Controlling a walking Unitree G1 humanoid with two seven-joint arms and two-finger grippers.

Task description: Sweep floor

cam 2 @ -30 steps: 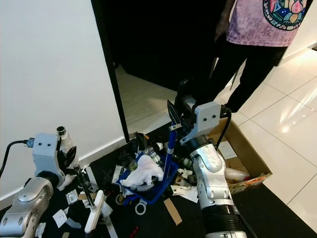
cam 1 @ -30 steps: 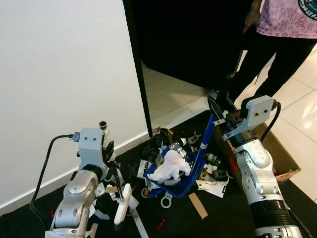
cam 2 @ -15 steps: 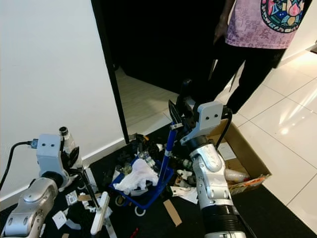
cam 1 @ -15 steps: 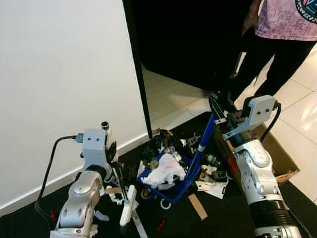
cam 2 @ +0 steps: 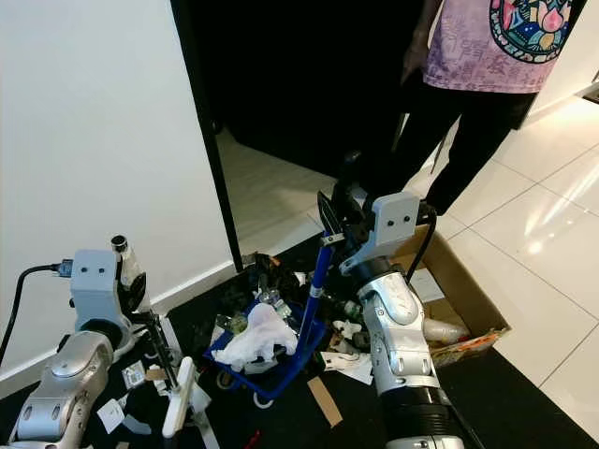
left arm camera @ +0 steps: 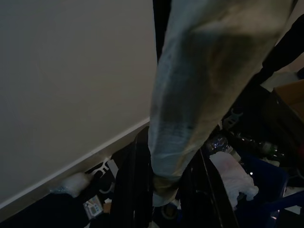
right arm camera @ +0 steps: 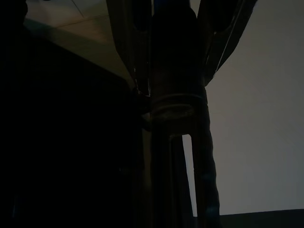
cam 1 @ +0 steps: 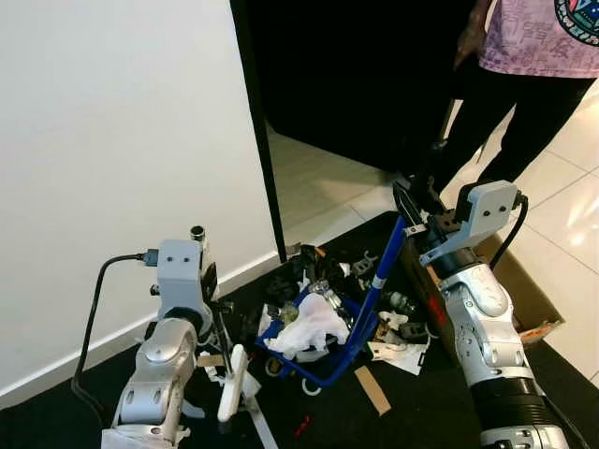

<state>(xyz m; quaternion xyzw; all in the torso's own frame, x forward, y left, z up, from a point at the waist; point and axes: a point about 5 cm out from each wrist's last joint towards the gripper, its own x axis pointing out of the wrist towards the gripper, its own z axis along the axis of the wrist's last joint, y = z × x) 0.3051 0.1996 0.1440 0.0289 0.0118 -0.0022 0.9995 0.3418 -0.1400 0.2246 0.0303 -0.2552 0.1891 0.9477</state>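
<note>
Since a second ago the blue dustpan (cam 1: 323, 360) has slid toward the wall and the white brush handle (cam 1: 229, 398) has come back a little, while the camera itself shifted slightly. Its long blue handle (cam 1: 379, 281) rises on a slant to the right gripper (cam 1: 416, 217), whose black fingers are clamped on the handle's upper end. The pan sits on the dark mat (cam 1: 412, 412), well below and to the left of that gripper, with a crumpled white tissue (cam 1: 309, 327) lying in it and litter scattered around it — bottles, scraps, a strip of cardboard.

At the lower left, the left gripper (cam 1: 223, 332) points nearly level beside the wall, closed on the brush handle, which fills the left wrist view as a pale blurred shaft (left arm camera: 199, 85).

The right wrist view is nearly black; a dark shaft (right arm camera: 173, 109) between two fingers is all that can be made out. A cardboard box (cam 1: 524, 299) is partly hidden behind the right arm. A person in a pink patterned top (cam 1: 552, 37) stands at the dark doorway, cut off at the frame's upper edge.
</note>
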